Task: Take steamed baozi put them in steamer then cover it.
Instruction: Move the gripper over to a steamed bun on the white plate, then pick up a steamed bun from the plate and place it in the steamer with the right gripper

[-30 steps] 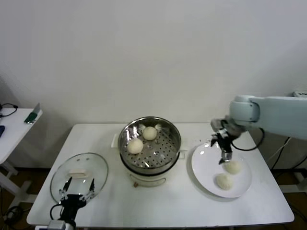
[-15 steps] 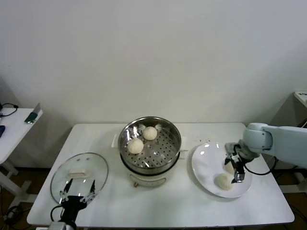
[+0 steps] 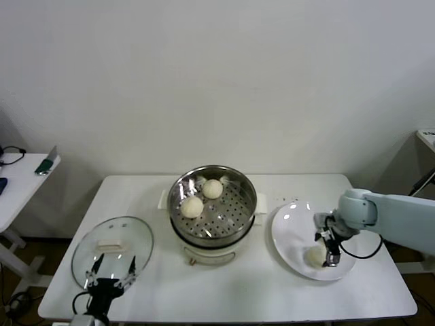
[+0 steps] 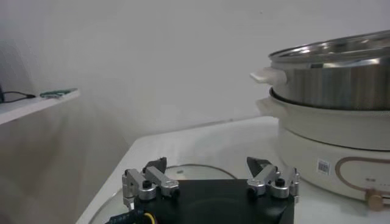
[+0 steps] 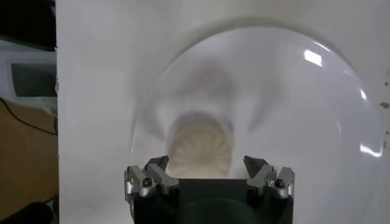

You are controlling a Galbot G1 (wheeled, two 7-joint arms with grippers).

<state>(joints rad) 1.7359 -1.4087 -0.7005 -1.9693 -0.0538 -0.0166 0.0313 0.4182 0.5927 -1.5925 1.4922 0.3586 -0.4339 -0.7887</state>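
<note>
The steel steamer [image 3: 234, 210] stands mid-table on its white pot base and holds two baozi [image 3: 192, 206] [image 3: 213, 189]. My right gripper [image 3: 327, 250] is low over the white plate [image 3: 289, 234], open, beside a baozi [image 3: 313, 255]. In the right wrist view that baozi [image 5: 200, 143] lies just ahead of the open right gripper [image 5: 207, 163], between its fingertips and not clamped. The glass cover [image 3: 112, 248] lies flat at the table's left. My left gripper [image 3: 109, 270] waits open at its near edge, and the left wrist view shows the left gripper [image 4: 210, 173] empty.
The steamer's steel wall [image 4: 341, 73] rises beside the left arm in the left wrist view. A side table [image 3: 20, 176] with small items stands off the left end. The plate sits close to the table's right front edge.
My right gripper has moved from the plate's far side towards the near side and come down around a baozi. The left arm and the cover have not moved.
</note>
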